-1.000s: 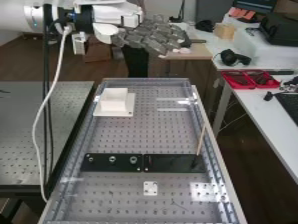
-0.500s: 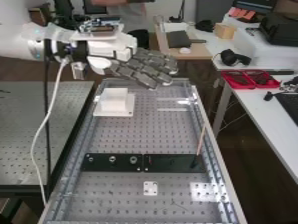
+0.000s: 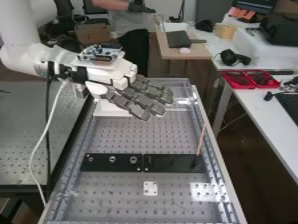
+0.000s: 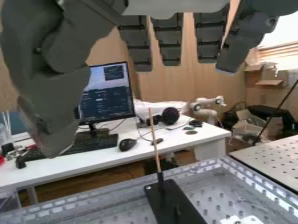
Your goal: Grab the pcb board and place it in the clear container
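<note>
My hand (image 3: 142, 96) is open, its fingers straight and slanting down over the far part of the perforated desk (image 3: 143, 135), above and in front of the white base (image 3: 106, 113), which it partly covers. In the wrist view the fingers hang spread, with the thumb well apart from them.

A circuit board (image 3: 101, 53) lies on top of the arm (image 3: 63, 60), just behind the hand; I cannot tell whether it is the pcb board I am to grab. I also cannot tell which piece is the clear container.

Nearer the camera, two black plates sit end to end across the desk: one (image 3: 100, 167) carries three round fittings (image 3: 112, 159), and a thin wooden stick (image 3: 200, 140) stands at a slight tilt near the outer end of the other (image 3: 166, 164). A small white plate (image 3: 151, 192) lies flat just in front of them.

Beside my desk stands a white desk (image 4: 136, 152) with a monitor (image 4: 106, 95), keyboard (image 4: 90, 143), mouse (image 4: 127, 144) and headphones (image 4: 170, 116).
</note>
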